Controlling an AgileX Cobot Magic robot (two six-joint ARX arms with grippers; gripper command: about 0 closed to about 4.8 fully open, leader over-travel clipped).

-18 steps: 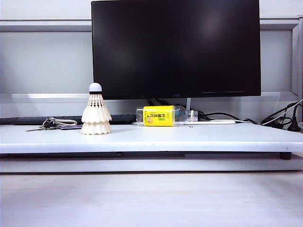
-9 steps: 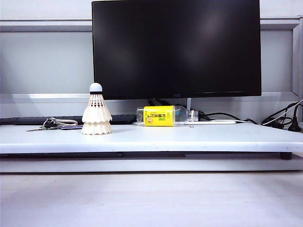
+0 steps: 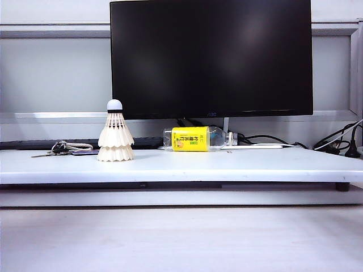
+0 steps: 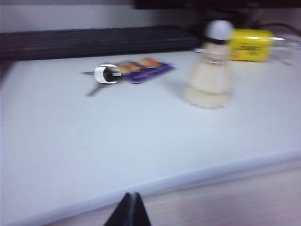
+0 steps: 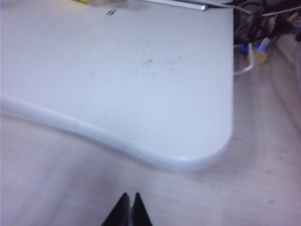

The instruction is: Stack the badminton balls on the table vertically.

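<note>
Two white badminton balls [image 3: 115,137] stand nested one on the other, cork tip up, on the left part of the white table [image 3: 227,165]. The left wrist view shows the same stack [image 4: 210,70], blurred, far from my left gripper [image 4: 131,194], which is shut and empty over the pale wood surface just off the table's front edge. My right gripper [image 5: 130,194] is shut too, empty, hanging over the wood surface short of the table's rounded right corner [image 5: 207,157]. Neither gripper appears in the exterior view.
A yellow-labelled clear bottle [image 3: 195,139] lies on its side behind the stack, under a black monitor [image 3: 211,56]. Keys and a purple card [image 4: 127,72] lie left of the stack. A dark keyboard [image 4: 94,41] runs along the back. Cables [image 5: 263,28] bunch off the table's right end.
The exterior view is unchanged across the three frames; the shuttlecock stack stands still and no arm enters that view.
</note>
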